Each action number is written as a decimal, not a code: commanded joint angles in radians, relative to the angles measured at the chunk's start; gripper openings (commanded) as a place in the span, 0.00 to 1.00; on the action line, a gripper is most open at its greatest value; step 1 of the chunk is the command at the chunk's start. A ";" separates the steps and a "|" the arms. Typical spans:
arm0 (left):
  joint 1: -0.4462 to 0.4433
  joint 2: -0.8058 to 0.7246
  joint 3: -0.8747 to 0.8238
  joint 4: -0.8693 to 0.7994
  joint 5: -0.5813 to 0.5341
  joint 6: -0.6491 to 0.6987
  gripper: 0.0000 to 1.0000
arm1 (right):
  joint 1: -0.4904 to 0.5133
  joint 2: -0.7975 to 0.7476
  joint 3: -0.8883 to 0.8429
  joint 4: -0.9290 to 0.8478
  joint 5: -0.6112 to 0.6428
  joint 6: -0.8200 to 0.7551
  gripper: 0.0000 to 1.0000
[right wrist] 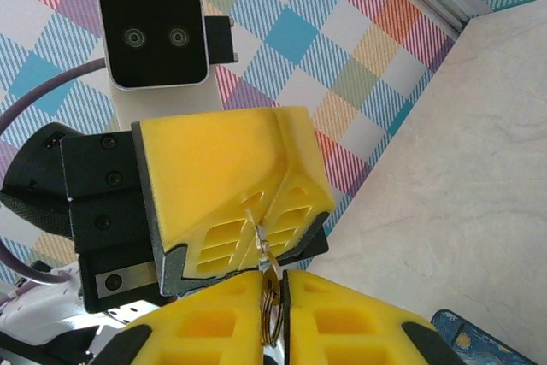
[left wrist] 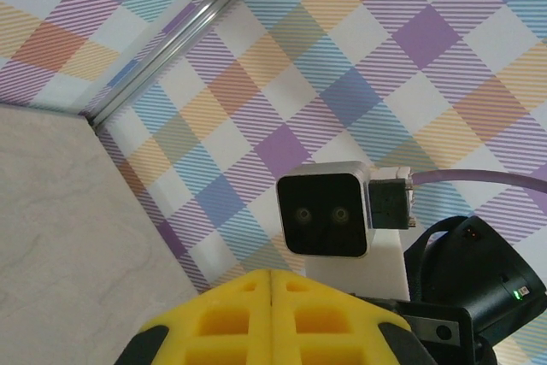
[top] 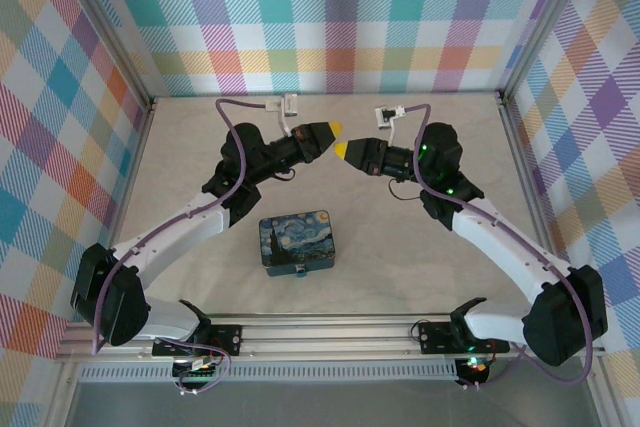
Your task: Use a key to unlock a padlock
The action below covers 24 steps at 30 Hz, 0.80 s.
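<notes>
Seemingly mid-handover: small silvery key on a brassy ring clamped by both the closed left pincer and right pincer, well apart from the tiny blue padlock, apparently at the dark-blue starry tin's near edge; next, releasing one grip, then aiming for the keyhole.

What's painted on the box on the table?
The tin has a swirly dark-blue starry-night print, clearest in the top external view.

Walls: pastel plaid of pink, teal, orange, purple and yellow on white.
Desk: pale beige, faint marbling.
Tin: dark blue, swirly starry-night print.
Left end effector and right end effector: yellow fingers, black housings.
Cables: purple.
Key ring: brass-coloured.
</notes>
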 commanded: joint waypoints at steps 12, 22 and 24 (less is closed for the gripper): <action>-0.009 -0.077 0.013 -0.175 -0.073 0.118 0.47 | 0.008 -0.044 0.041 -0.235 0.088 -0.169 0.00; -0.004 -0.308 0.007 -0.788 -0.430 0.379 0.88 | 0.007 -0.084 0.077 -0.565 0.298 -0.388 0.00; -0.005 -0.356 -0.015 -0.933 -0.528 0.404 0.94 | 0.009 -0.084 0.079 -0.589 0.321 -0.410 0.00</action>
